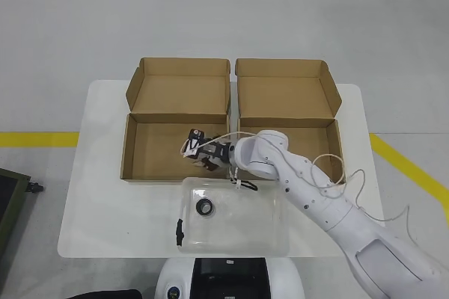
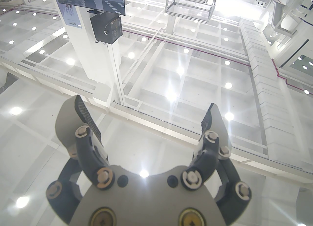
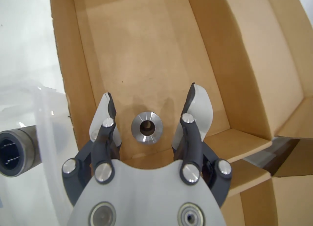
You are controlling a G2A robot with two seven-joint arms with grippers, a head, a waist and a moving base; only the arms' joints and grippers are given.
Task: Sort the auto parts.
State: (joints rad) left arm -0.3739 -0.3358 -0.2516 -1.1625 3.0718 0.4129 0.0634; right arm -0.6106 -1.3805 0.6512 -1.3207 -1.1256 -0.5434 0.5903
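My right gripper (image 3: 151, 91) is open well above the left cardboard box (image 3: 146, 41). A small silver metal part (image 3: 146, 127) with a centre hole lies on the box floor, seen between its fingers, untouched. From above, the right gripper (image 1: 197, 146) hangs over the near right corner of the left cardboard box (image 1: 157, 149). A dark cylindrical bearing (image 1: 204, 207) lies in the clear plastic bin (image 1: 247, 224) at the table's front, and the bearing (image 3: 17, 153) also shows through the bin wall. My left gripper (image 2: 144, 101) is open, holds nothing and points up at the ceiling.
A second cardboard box (image 1: 314, 142) with its lid folded back stands to the right of the first, and the right arm crosses its near left corner. Bare white table (image 1: 97, 187) lies left of the boxes and the bin.
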